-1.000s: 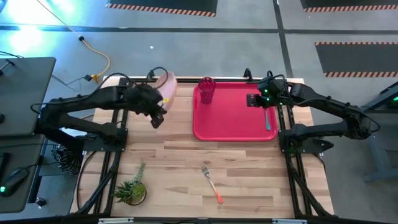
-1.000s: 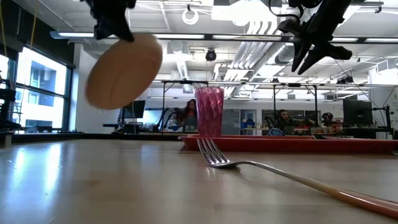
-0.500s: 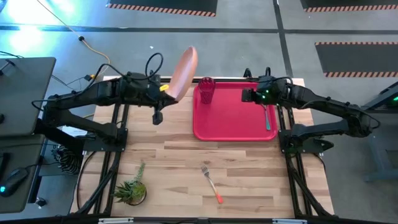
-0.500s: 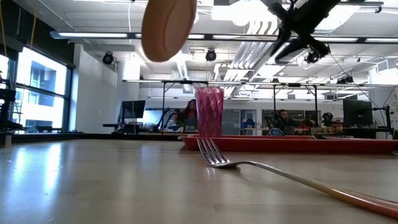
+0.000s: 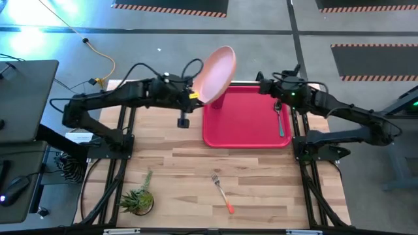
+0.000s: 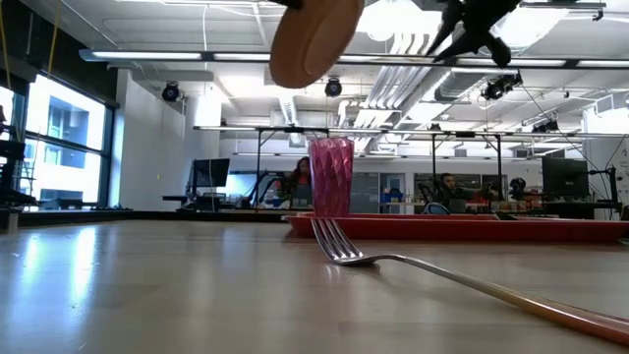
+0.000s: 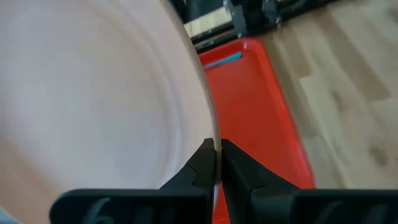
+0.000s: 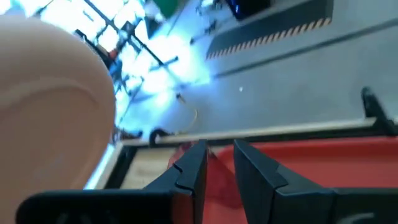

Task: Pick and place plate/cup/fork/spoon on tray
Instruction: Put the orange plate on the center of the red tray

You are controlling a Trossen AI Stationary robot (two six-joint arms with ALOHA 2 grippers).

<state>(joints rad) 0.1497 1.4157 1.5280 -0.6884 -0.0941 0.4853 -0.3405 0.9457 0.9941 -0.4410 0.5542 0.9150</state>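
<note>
The peach-pink plate [image 5: 219, 72] is held high over the far left corner of the red tray [image 5: 248, 127], also in the low view [image 6: 313, 39]. My left gripper [image 5: 195, 96] is shut on it. The dark red cup [image 6: 331, 177] stands on the tray under the plate. The teal-handled spoon [image 5: 281, 123] lies on the tray's right side. The orange-handled fork [image 5: 223, 192] lies on the table near the front. My right gripper [image 5: 262, 83] is open and empty, raised above the tray's far edge. My left gripper pinches the plate's rim [image 7: 211, 134] between its two fingers, one finger on each face. The fingers come from the table's left side. The plate is lifted clear and steeply tilted, its hollow face toward the camera above.
A small potted plant [image 5: 138, 200] stands at the near left corner of the table. The wooden top between the tray and the fork [image 5: 255, 170] is bare. People sit far off in the room behind [image 6: 297, 182].
My left gripper has risen and gone toward the table's right, carrying the plate from beside the tray's left edge to above the cup; the plate has turned its hollow face upward. My right gripper has risen and gone toward the far edge, away from the spoon.
</note>
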